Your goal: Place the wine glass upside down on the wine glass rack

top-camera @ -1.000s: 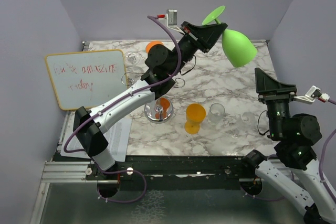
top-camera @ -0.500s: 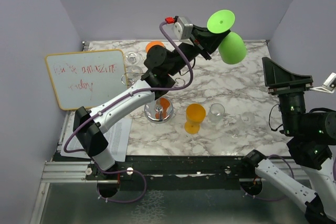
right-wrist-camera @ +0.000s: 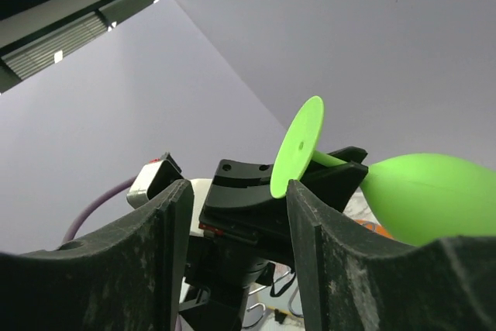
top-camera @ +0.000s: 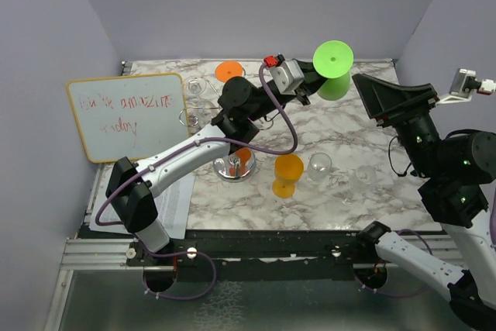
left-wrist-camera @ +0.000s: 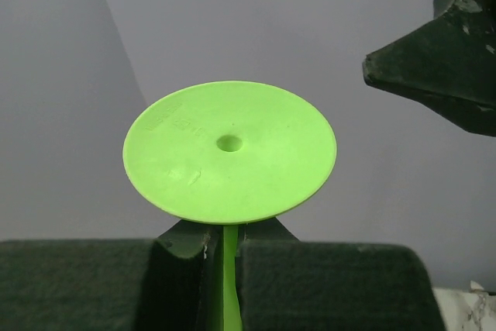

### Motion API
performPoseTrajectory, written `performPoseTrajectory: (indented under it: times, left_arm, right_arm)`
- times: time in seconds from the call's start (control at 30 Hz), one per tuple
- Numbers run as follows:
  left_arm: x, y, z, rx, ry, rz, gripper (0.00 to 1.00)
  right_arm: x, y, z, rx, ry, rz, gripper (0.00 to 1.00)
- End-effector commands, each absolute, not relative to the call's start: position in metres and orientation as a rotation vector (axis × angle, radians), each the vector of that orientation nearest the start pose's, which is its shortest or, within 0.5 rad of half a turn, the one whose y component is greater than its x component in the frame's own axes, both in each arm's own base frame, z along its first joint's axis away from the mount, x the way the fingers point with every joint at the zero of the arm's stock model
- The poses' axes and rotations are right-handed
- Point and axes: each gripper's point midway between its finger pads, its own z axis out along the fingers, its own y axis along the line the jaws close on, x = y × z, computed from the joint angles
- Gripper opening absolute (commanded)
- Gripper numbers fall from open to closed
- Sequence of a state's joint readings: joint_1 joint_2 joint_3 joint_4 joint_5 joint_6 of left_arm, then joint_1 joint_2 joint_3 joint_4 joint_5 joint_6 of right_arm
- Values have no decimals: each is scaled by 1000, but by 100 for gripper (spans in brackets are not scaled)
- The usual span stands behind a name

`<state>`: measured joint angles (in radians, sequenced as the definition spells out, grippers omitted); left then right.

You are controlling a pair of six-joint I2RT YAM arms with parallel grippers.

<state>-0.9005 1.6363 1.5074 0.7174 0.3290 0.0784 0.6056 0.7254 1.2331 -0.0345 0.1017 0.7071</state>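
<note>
Turning since a second ago, the left arm is bringing the green wine glass (top-camera: 333,58) round so that its flat foot is now facing upward, and the right arm is swinging in from the right edge toward it. Below them, the marble table (top-camera: 349,125) is carrying a whiteboard (top-camera: 128,116) propped at its left side. The wine glass rack (top-camera: 225,170) is standing left of centre, its mirrored base partly hidden under the left arm. An orange cup (top-camera: 287,174) and a clear glass (top-camera: 319,166) are sitting just right of that base. The left gripper (left-wrist-camera: 225,247) is clamping the thin green stem, holding the wine glass in the air above the far part of the table, up and to the right of the rack. The right gripper (right-wrist-camera: 236,222) is hanging spread apart and gripping nothing, its tips near the glass.
</note>
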Motion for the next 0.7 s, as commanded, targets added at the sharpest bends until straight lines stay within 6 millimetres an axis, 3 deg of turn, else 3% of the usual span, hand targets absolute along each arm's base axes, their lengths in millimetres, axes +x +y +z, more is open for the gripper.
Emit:
performPoseTrajectory:
  times: [0.0,0.23,0.47,0.53,0.6,0.63,0.67]
  left_arm:
    - [248,-417,533,792,587,-851,0]
    - [242,-415,531,812,571,-832,0]
    - [239,-415,529,823,566,-831,0]
    - [238,-415,529,827,562,-832,0]
    - [238,-415,528,832,559,-825,0]
    - [238,-414,528,828,562,-822,3]
    - [239,-412,527,822,568,-819,14]
  right_arm:
    - [203,159,540,200,1262,1176,51]
    - [229,165,525,316,1357,1153,40]
    - [232,171,526,307,1355,1172,39]
    - [233,173,527,302,1348,1181,30]
    - [233,174,528,299,1341,1188,14]
    - [234,173,529,306,1336,1188,6]
    - [234,172,529,311,1333,1186,2]
